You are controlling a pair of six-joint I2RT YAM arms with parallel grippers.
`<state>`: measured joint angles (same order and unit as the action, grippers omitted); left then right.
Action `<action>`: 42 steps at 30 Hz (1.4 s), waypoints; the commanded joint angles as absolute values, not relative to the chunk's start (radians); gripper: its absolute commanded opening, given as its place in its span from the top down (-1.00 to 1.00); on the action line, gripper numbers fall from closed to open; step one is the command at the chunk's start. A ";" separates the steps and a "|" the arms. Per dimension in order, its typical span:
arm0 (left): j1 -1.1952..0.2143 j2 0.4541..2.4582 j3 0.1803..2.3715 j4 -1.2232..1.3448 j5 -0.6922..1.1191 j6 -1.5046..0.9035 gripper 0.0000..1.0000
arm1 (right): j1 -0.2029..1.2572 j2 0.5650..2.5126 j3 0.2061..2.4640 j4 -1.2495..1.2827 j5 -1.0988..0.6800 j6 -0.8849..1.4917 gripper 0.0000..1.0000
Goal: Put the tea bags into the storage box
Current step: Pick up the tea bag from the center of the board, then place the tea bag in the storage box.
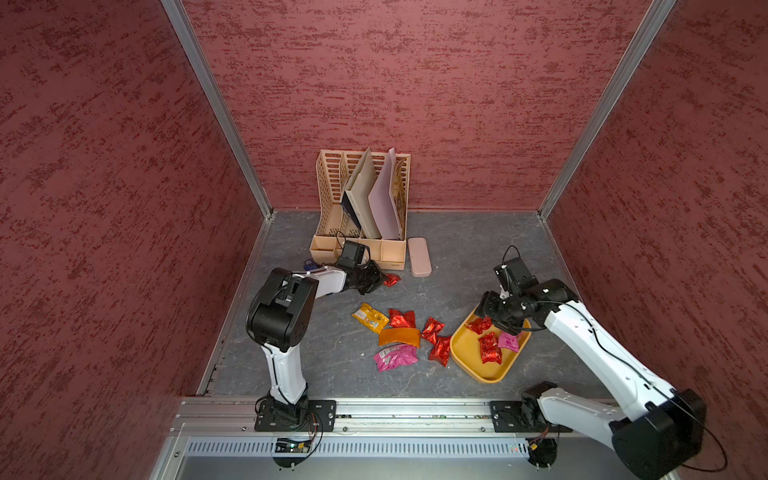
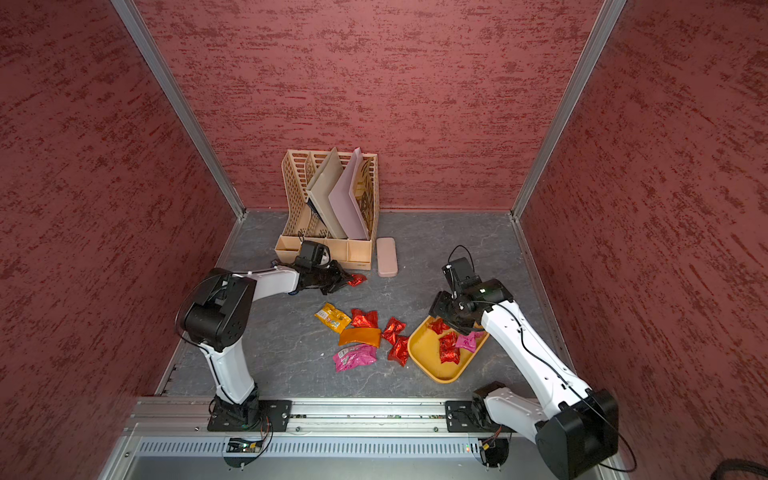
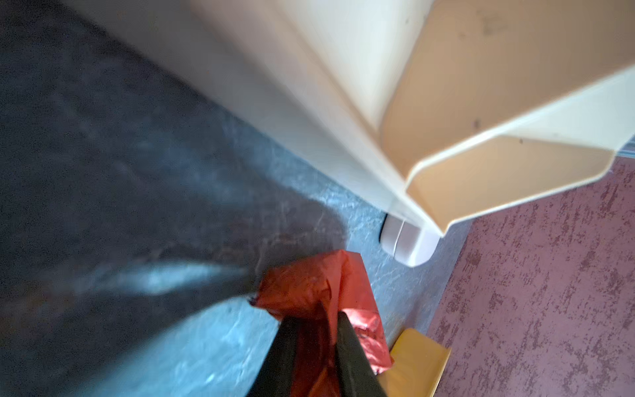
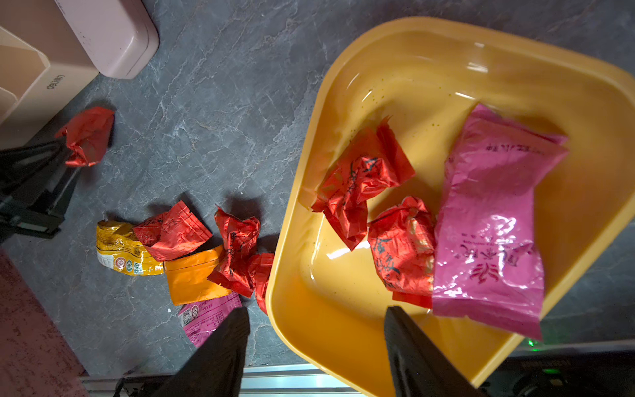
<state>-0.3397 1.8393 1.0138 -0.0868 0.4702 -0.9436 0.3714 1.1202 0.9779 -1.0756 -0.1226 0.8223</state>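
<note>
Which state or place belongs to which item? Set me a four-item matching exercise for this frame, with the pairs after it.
Things:
1. orange tea bag
2. left tool
3. right tool
4. pink case

States and places:
A. open, over the storage box rim
B. lying beside the file organiser
C. shut on a red tea bag
D. on the table, outside the storage box

Pairs: 1-D, 2-C, 3-A, 4-B.

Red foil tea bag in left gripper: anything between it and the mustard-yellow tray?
Bare table on the straight line between red foil tea bag and mustard-yellow tray; only the open right gripper hangs over the tray's facing rim.
</note>
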 commanded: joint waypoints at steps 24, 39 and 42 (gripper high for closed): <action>-0.952 1.715 1.403 -0.560 0.352 -0.596 0.56 | 0.049 1.232 1.037 -1.083 0.038 0.584 -0.53; -1.105 2.229 2.009 -0.750 0.345 -0.602 0.56 | -0.181 1.180 1.021 -1.008 -0.057 0.400 -0.64; -1.120 2.295 2.086 -0.792 0.325 -0.603 0.55 | -0.189 1.155 1.008 -0.997 -0.100 0.391 -0.64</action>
